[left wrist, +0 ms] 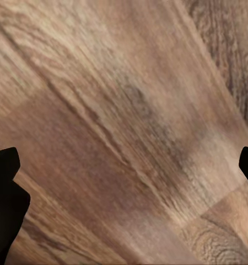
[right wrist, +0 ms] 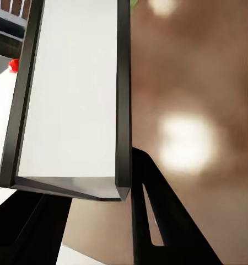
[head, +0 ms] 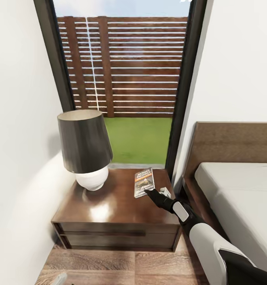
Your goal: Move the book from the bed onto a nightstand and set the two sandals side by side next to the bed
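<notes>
Nightstand (head: pixel 109 206) top, right rear: book (head: pixel 143 182) held above it, long axis running front-to-back; near end clamped by right gripper (head: pixel 152 192), approached from the bed (head: pixel 244 198) side.

**Three cameras, one bedside corner**

The head camera looks forward and down from above the nightstand (head: pixel 117 206), facing the tall window (head: pixel 121 71) behind it, with the bed (head: pixel 236 190) beside the nightstand on the robot's right and the plank floor (head: pixel 121 265) in front of it. The left wrist camera faces straight onto floor planks (left wrist: pixel 124 121) from very close, grain blurred, dark fingertips (left wrist: pixel 5 204) at the frame edges. The right wrist camera hovers just over the nightstand's glossy top (right wrist: pixel 195 110), tight against the book (right wrist: pixel 74 105). Head and right wrist views share that top and the book (head: pixel 144 182); head and left wrist views share the floor.
</notes>
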